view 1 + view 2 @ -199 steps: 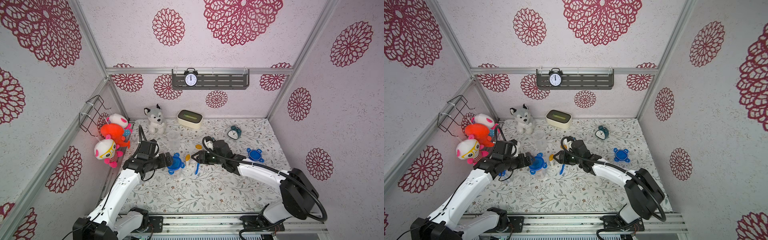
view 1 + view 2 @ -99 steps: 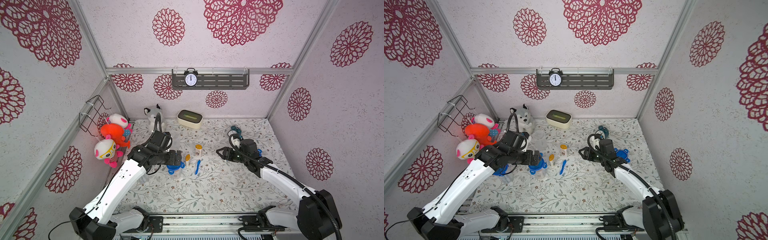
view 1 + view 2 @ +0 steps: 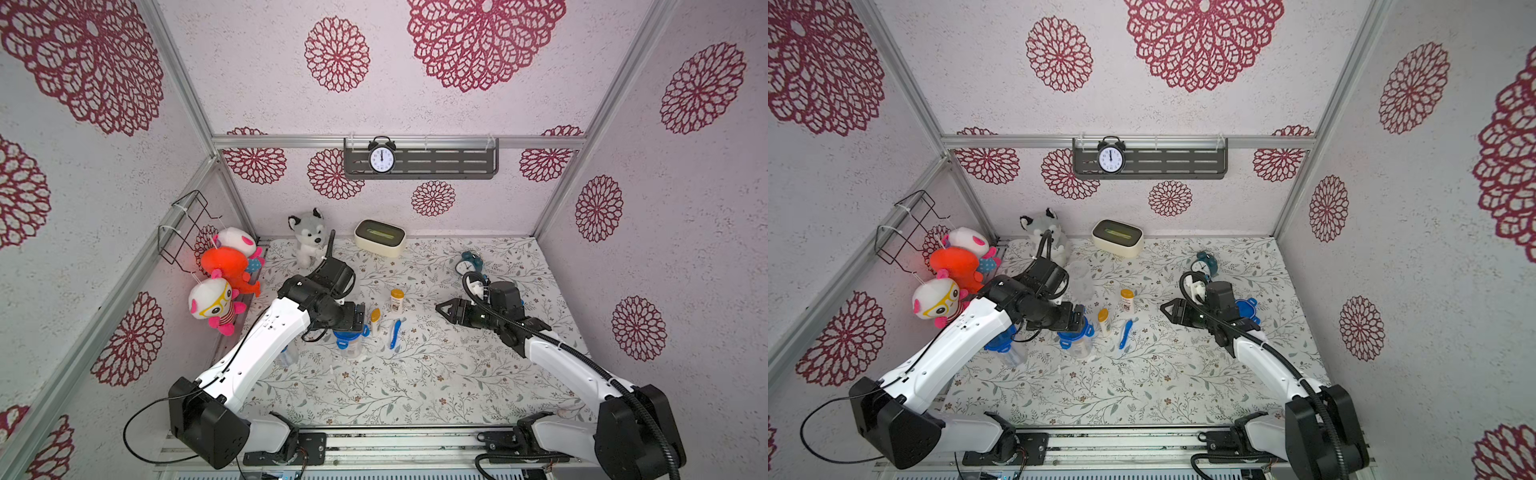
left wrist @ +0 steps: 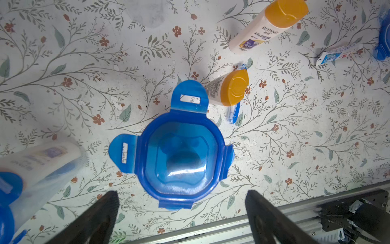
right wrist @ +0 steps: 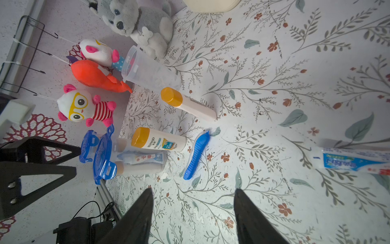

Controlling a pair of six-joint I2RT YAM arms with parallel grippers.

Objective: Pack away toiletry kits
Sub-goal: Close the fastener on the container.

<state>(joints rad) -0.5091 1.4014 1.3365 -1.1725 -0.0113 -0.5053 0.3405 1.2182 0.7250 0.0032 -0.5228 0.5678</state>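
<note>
1. The left gripper (image 3: 360, 318) is hovering over a closed cup (image 3: 350, 338), a little left of the middle in both top views. In the left wrist view its jaws are standing wide apart on both sides of the blue lid (image 4: 179, 156) and are gripping nothing.
2. Two tabs of this lid are sticking outward and two are looking folded down, so I think the closing is only half done.
3. A second closed cup (image 3: 1005, 345) is standing just left of the first one, partly under the left arm, with its contents showing through the wall. So two kits are looking packed.
4. The right gripper (image 3: 445, 309) is hanging right of the middle, apart from the loose things. Its jaws are moderately apart and nothing is sitting between them.
5. A third kit is waiting loose on the tabletop (image 3: 415, 395):
   - An upper bottle (image 3: 397, 300) and a lower bottle (image 3: 375, 321) are standing upright near the middle.
   - The toothbrush (image 3: 395, 332) is lying just right of the lower bottle.
   - The toothpaste tube (image 4: 337, 55) is lying between the upper bottle and the loose lid (image 3: 1249, 309).
   - The empty cup (image 3: 1080, 279) is standing above the closed cup, close to the left arm.
6. I am judging the task as about two thirds done. Filling and closing the empty cup is remaining.
</note>
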